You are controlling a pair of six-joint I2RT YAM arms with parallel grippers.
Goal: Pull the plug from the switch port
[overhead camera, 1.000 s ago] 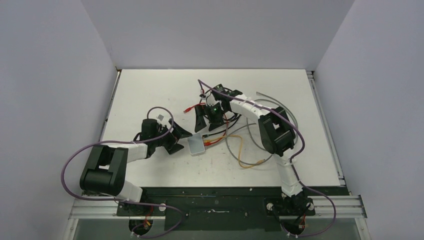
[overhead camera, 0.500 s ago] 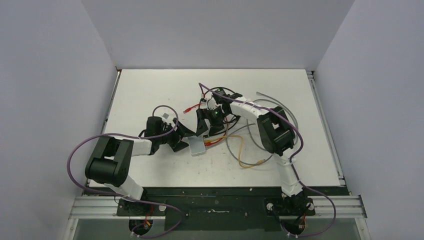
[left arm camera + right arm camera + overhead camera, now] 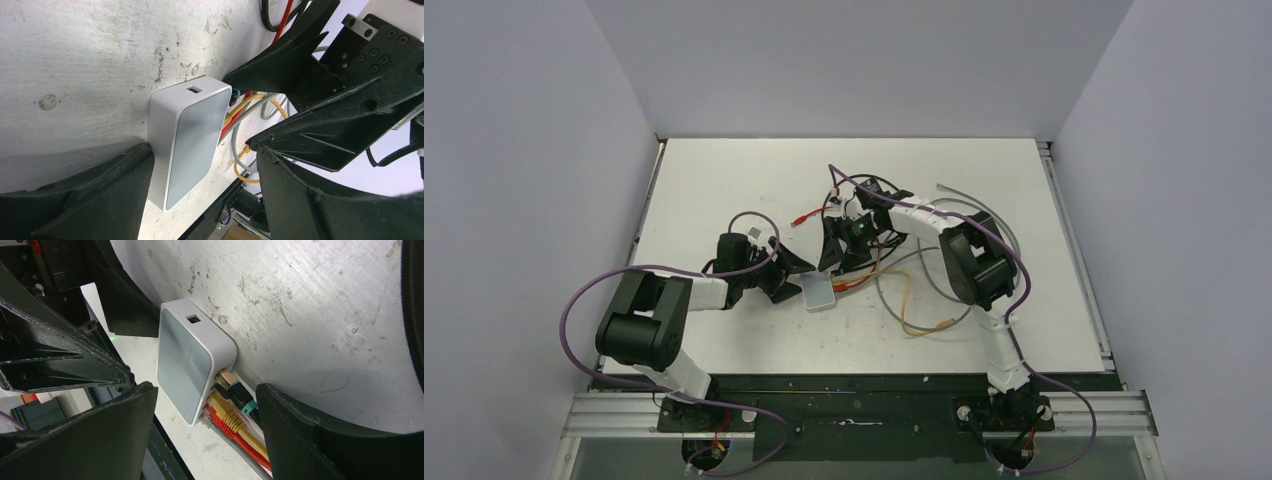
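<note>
The pale grey-white switch box point(image 3: 818, 291) lies flat on the table. It also shows in the left wrist view point(image 3: 192, 135) and the right wrist view point(image 3: 187, 360). On one narrow edge, its ports hold a black plug with a teal band point(image 3: 241, 396), a yellow plug point(image 3: 227, 416), a red plug point(image 3: 225, 428) and a grey one. My left gripper point(image 3: 786, 278) is open, its fingers on either side of the box's far end point(image 3: 200, 150). My right gripper point(image 3: 842, 262) is open, straddling the plugged edge point(image 3: 205, 389).
Orange point(image 3: 906, 312), grey point(image 3: 984, 215) and red cables trail from the box to the right. A loose red plug point(image 3: 799, 218) lies behind the box. A small empty socket point(image 3: 192, 90) shows on the box's other short side. The table's front edge is close.
My left gripper has moved right until its fingers flank the box. My right gripper has come slightly closer to the plugged edge. The box has not moved.
</note>
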